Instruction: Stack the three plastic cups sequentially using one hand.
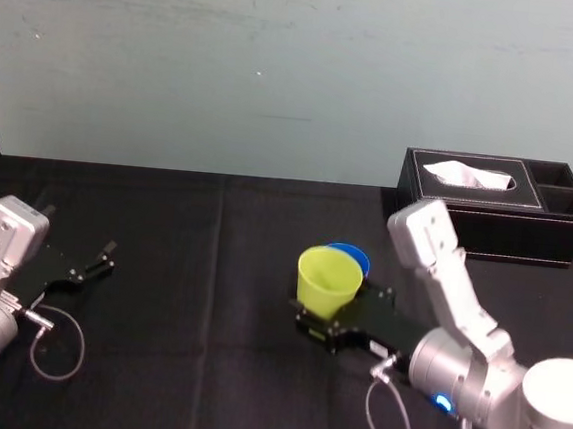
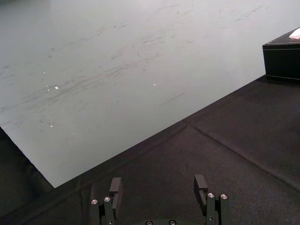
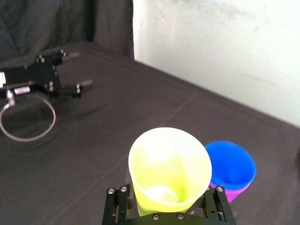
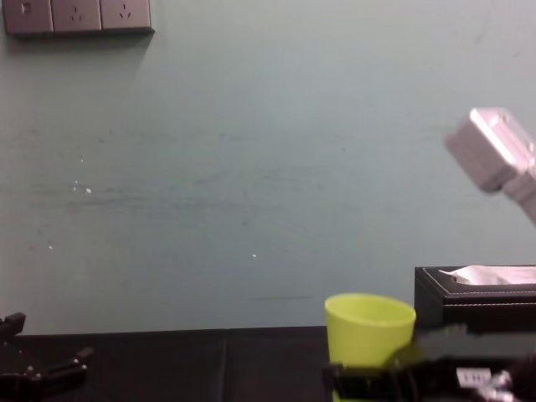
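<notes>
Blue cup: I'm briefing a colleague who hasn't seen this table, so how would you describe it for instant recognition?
On the black-clothed table, left of the black tissue box, the right end effector grips a yellow-green cup; the left end effector rests open at the far left. The blue cup stands just behind that cup, nested inside a purple cup, the only blue one.

Yel-green cup (image 1: 327,280); blue cup (image 3: 231,164); purple cup (image 3: 230,193), prob, only sliver seen; tissue box (image 1: 487,220) blk; tablecloth (image 1: 189,296) blk.
</notes>
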